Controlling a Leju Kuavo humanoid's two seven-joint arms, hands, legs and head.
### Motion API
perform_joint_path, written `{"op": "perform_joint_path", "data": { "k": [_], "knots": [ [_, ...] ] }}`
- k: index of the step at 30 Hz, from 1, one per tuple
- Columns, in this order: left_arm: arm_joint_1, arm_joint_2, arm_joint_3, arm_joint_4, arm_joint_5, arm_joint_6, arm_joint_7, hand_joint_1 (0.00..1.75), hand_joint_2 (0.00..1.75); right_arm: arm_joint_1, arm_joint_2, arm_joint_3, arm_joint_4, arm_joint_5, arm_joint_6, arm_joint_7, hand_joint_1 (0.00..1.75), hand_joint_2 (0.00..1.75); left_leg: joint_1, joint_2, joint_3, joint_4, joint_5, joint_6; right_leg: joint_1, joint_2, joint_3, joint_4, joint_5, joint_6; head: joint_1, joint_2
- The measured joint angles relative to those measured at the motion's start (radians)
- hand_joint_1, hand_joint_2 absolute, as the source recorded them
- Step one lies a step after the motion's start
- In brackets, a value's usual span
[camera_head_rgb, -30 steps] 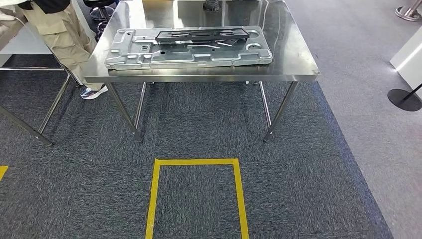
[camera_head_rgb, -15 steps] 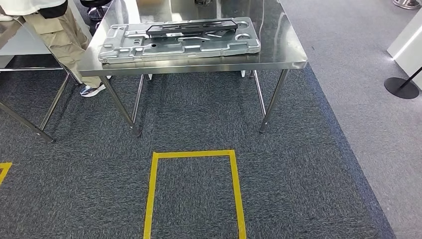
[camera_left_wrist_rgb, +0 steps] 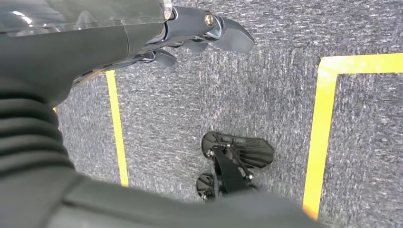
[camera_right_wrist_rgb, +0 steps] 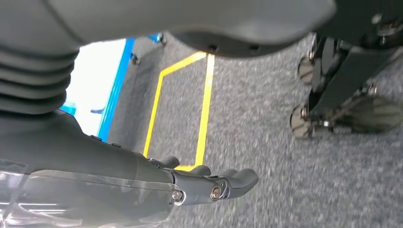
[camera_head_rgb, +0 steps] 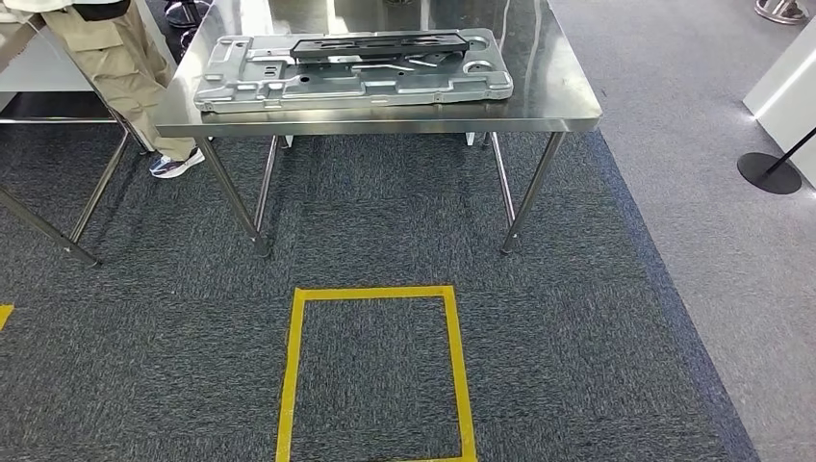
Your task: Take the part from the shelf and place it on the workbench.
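A large silver stamped metal part (camera_head_rgb: pixel 289 89) lies flat on the steel workbench (camera_head_rgb: pixel 563 101), with a long black part (camera_head_rgb: pixel 380 44) resting on top of it toward the far edge. The bench stands ahead of me, beyond a yellow taped square (camera_head_rgb: pixel 373 294) on the carpet. My left hand (camera_left_wrist_rgb: pixel 157 33) hangs at my side over the carpet with its fingers (camera_left_wrist_rgb: pixel 228 34) stretched out and nothing in them. My right hand (camera_right_wrist_rgb: pixel 190 185) also hangs low above the floor, its fingers (camera_right_wrist_rgb: pixel 237 179) extended and empty.
A person in beige trousers (camera_head_rgb: pixel 125 67) stands at the bench's far left corner. Another steel table's legs (camera_head_rgb: pixel 48 231) are at the left. A black stanchion base (camera_head_rgb: pixel 768 173) and a white cabinet (camera_head_rgb: pixel 784 87) are at the right.
The whole picture has shifted: the bench and the yellow square now sit higher in the head view, so the camera moved. The parts on the bench lie as before.
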Motion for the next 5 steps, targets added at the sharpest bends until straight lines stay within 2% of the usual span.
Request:
{"op": "perform_joint_path", "data": {
  "k": [1, 5],
  "knots": [
    [0.000, 0.000, 0.000, 0.000, 0.000, 0.000, -0.002, 0.00, 1.75, 0.000, 0.001, -0.004, 0.000, -0.002, 0.000, -0.002, 0.00, 1.75, -0.001, 0.000, 0.000, 0.000, 0.000, 0.001, -0.001, 0.000, 0.000, 0.000, 0.000, 0.002, 0.000, 0.000],
    [-0.001, 0.000, -0.002, 0.000, 0.000, 0.001, -0.009, 0.00, 1.75, 0.000, 0.002, -0.019, 0.000, -0.007, 0.000, -0.009, 0.00, 1.75, -0.002, 0.000, 0.000, 0.000, 0.002, 0.004, -0.002, 0.000, -0.001, 0.000, 0.002, 0.006, 0.000, 0.000]
  ]
}}
